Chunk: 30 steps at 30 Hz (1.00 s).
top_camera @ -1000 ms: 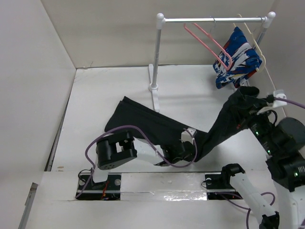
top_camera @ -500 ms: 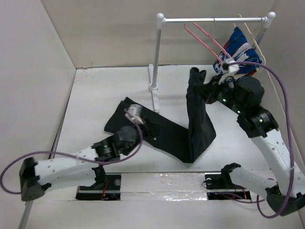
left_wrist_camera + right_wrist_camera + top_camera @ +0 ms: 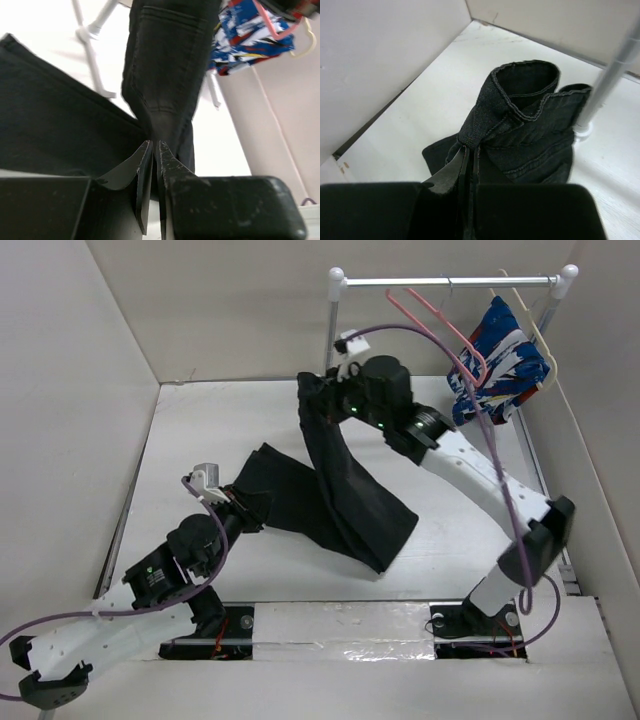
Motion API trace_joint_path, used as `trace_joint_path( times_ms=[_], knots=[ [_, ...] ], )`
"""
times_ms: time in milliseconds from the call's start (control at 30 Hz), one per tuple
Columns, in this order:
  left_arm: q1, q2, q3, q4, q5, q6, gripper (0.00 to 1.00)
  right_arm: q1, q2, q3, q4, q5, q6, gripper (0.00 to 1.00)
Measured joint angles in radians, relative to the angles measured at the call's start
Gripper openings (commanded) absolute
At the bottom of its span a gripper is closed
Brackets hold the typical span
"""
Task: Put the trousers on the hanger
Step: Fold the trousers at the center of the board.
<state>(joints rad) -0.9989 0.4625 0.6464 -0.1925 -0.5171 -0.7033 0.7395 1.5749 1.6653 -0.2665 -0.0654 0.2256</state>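
The black trousers (image 3: 340, 490) have one end flat on the table at the left, while the waist end is lifted. My right gripper (image 3: 322, 398) is shut on the waistband beside the rack's left post, and the right wrist view shows the bunched waistband (image 3: 530, 100) rising from my jaws (image 3: 471, 146). My left gripper (image 3: 248, 503) is raised above the flat leg's end, jaws nearly together, with the lifted trousers (image 3: 165, 60) ahead. The pink hanger (image 3: 440, 335) hangs bare on the rail, also visible in the left wrist view (image 3: 272, 25).
A white rack (image 3: 328, 360) stands at the back, its post (image 3: 610, 75) close to the held waistband. A blue, white and red garment (image 3: 500, 365) on a cream hanger (image 3: 545, 350) hangs at the rail's right end. White walls enclose the table on the left, back and right.
My right arm has carried the waist end from the right side across to the rack's left post. My left gripper has moved left from the trousers' middle to above the flat leg's end.
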Motion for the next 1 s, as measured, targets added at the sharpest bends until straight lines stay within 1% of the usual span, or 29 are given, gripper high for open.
trace_joint_path(
  times_ms=[100, 133, 200, 233, 300, 333, 367, 400, 433, 500, 567, 600, 667, 700, 767, 800, 833, 867, 900, 933, 1000],
  knots=[
    [0.0, -0.04, 0.022, -0.057, -0.039, 0.008, 0.05, 0.035, 0.165, 0.126, 0.014, 0.011, 0.0, 0.0],
    [0.0, -0.056, 0.032, -0.069, -0.05, 0.011, 0.05, 0.05, 0.22, 0.166, 0.022, 0.014, 0.003, 0.1],
    [0.0, -0.091, 0.055, -0.09, -0.072, 0.013, 0.05, 0.081, 0.338, 0.241, 0.043, 0.01, 0.016, 0.25],
    [0.0, -0.108, 0.066, -0.1, -0.083, 0.013, 0.05, 0.097, 0.403, 0.29, 0.051, 0.001, 0.027, 0.38],
    [0.0, -0.14, 0.088, -0.121, -0.102, 0.012, 0.05, 0.129, 0.539, 0.393, 0.071, -0.027, 0.049, 0.46],
    [0.0, -0.155, 0.096, -0.13, -0.114, 0.01, 0.06, 0.145, 0.608, 0.45, 0.075, -0.05, 0.06, 0.61],
    [0.0, -0.169, 0.103, -0.142, -0.125, 0.005, 0.06, 0.162, 0.671, 0.495, 0.079, -0.07, 0.072, 0.68],
    [0.0, -0.182, 0.108, -0.151, -0.135, 0.0, 0.08, 0.178, 0.723, 0.522, 0.078, -0.089, 0.079, 0.73],
    [0.001, -0.195, 0.109, -0.159, -0.147, -0.005, 0.09, 0.191, 0.758, 0.529, 0.075, -0.105, 0.083, 0.77],
    [0.002, -0.211, 0.109, -0.176, -0.164, -0.016, 0.1, 0.213, 0.783, 0.484, 0.072, -0.13, 0.09, 0.77],
    [0.002, -0.21, 0.109, -0.185, -0.177, -0.03, 0.11, 0.223, 0.75, 0.38, 0.086, -0.147, 0.099, 0.77],
    [0.002, -0.206, 0.107, -0.187, -0.181, -0.036, 0.13, 0.222, 0.705, 0.29, 0.121, -0.155, 0.1, 0.77],
    [0.002, -0.185, 0.099, -0.175, -0.188, -0.043, 0.14, 0.208, 0.571, 0.09, 0.155, -0.156, 0.105, 0.73],
    [0.003, -0.166, 0.093, -0.163, -0.19, -0.045, 0.17, 0.193, 0.49, -0.014, 0.181, -0.153, 0.106, 0.71],
    [0.004, -0.104, 0.078, -0.127, -0.191, -0.046, 0.22, 0.147, 0.301, -0.203, 0.223, -0.135, 0.103, 0.48],
    [0.004, -0.063, 0.069, -0.102, -0.191, -0.045, 0.28, 0.117, 0.203, -0.285, 0.246, -0.125, 0.103, 0.33],
    [0.004, -0.014, 0.06, -0.077, -0.192, -0.046, 0.35, 0.089, 0.103, -0.368, 0.286, -0.108, 0.103, 0.1],
    [0.005, 0.04, 0.053, -0.052, -0.192, -0.048, 0.35, 0.061, 0.007, -0.444, 0.32, -0.084, 0.108, 0.05],
    [0.005, 0.104, 0.048, -0.03, -0.196, -0.053, 0.4, 0.035, -0.093, -0.528, 0.365, -0.06, 0.113, 0.01],
    [0.004, 0.173, 0.048, -0.011, -0.199, -0.055, 0.43, 0.019, -0.184, -0.61, 0.4, -0.037, 0.116, 0.0],
    [0.01, 0.296, 0.048, 0.027, -0.207, -0.072, 0.55, 0.016, -0.333, -0.768, 0.436, -0.004, 0.123, 0.0]
  ],
)
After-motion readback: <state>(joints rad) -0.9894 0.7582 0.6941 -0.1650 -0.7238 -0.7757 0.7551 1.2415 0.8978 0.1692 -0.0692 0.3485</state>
